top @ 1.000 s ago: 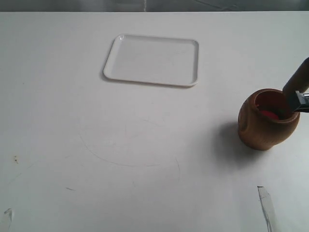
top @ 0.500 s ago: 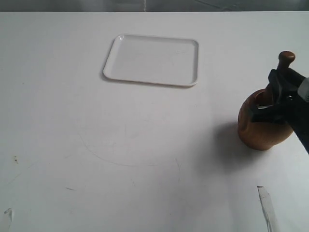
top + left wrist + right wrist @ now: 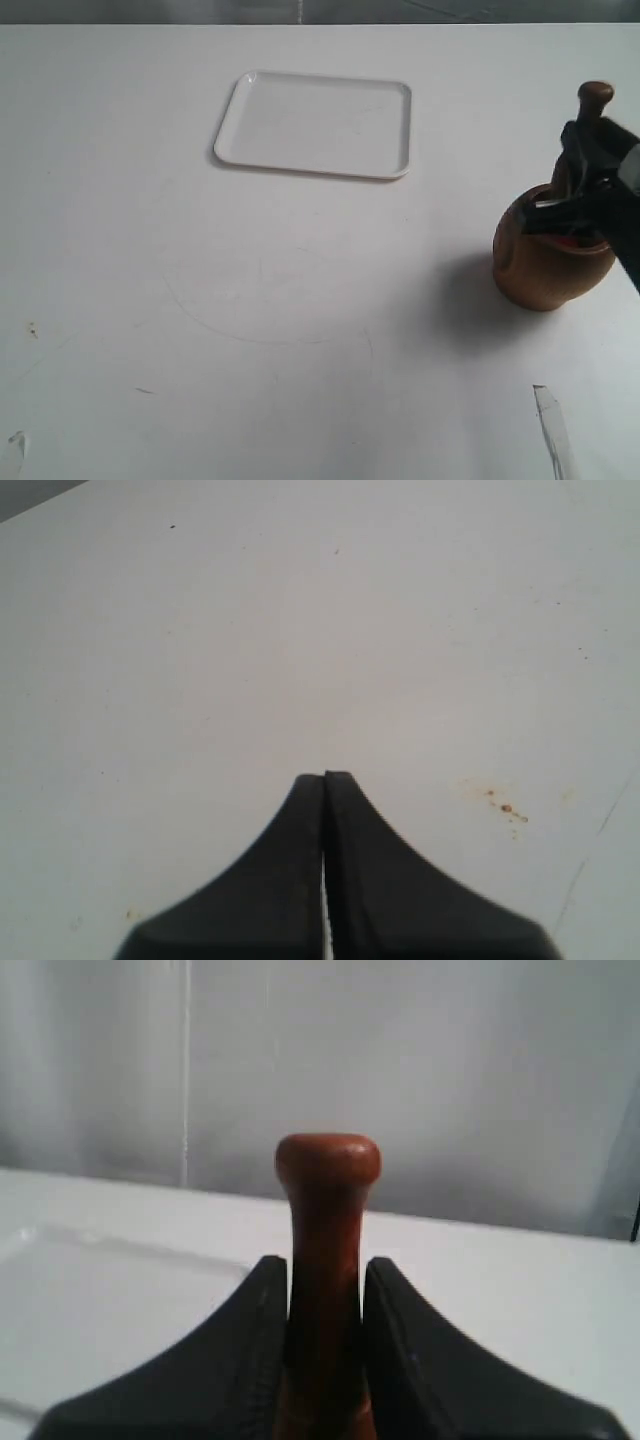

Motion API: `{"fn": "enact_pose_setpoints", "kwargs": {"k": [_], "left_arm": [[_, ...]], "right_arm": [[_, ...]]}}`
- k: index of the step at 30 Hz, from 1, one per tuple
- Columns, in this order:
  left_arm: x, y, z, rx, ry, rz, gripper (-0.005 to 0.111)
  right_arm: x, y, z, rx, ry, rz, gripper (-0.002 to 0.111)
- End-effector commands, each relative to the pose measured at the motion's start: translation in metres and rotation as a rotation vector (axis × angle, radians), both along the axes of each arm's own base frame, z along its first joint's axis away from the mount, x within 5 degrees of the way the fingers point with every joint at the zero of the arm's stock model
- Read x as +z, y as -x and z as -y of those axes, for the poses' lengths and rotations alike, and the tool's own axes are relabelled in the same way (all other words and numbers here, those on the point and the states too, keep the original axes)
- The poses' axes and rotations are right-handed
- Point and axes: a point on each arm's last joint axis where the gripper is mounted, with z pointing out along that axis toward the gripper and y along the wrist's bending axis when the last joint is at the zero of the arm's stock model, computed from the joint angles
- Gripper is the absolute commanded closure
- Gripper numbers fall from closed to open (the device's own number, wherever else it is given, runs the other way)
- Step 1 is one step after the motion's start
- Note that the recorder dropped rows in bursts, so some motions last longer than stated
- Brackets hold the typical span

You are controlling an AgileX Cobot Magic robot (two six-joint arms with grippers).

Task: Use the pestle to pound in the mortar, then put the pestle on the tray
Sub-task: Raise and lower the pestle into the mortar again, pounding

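1. The right gripper is clamped on the pestle just below its knob. It holds the pestle upright over the mortar at the tabletop's right edge, a pounding grip by my judgement.
2. The tray lies bare near the far edge, ready to receive the pestle.
3. The left gripper is pressed together and holds nothing.
4. Count: one mortar, one pestle, one tray, two grippers.

Right gripper jaws clamped on the pestle shaft, left gripper jaws pressed together
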Motion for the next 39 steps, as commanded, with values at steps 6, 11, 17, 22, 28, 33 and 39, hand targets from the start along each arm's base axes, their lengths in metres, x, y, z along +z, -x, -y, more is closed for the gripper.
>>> {"fn": "enact_pose_setpoints", "kwargs": {"k": [6,11,17,22,28,33,39], "left_arm": [[0.000,0.000,0.001,-0.006,0.015,0.004,0.107],[0.000,0.000,0.001,-0.006,0.015,0.004,0.107],[0.000,0.000,0.001,-0.006,0.015,0.004,0.107],[0.000,0.000,0.001,-0.006,0.015,0.004,0.107],[0.000,0.000,0.001,-0.006,0.015,0.004,0.107],[0.000,0.000,0.001,-0.006,0.015,0.004,0.107],[0.000,0.000,0.001,-0.006,0.015,0.004,0.107]], "right_arm": [[0.035,0.012,0.012,-0.001,-0.064,0.150,0.108],[0.018,0.006,0.006,0.001,0.005,0.060,0.108],[-0.035,-0.007,-0.006,-0.013,0.080,-0.153,0.108],[-0.008,-0.005,-0.006,0.009,0.014,-0.031,0.108],[0.045,0.013,0.010,0.012,-0.112,0.218,0.108],[0.039,0.012,0.011,0.010,-0.069,0.145,0.108],[0.013,0.004,0.004,0.001,0.021,-0.009,0.108]]}}
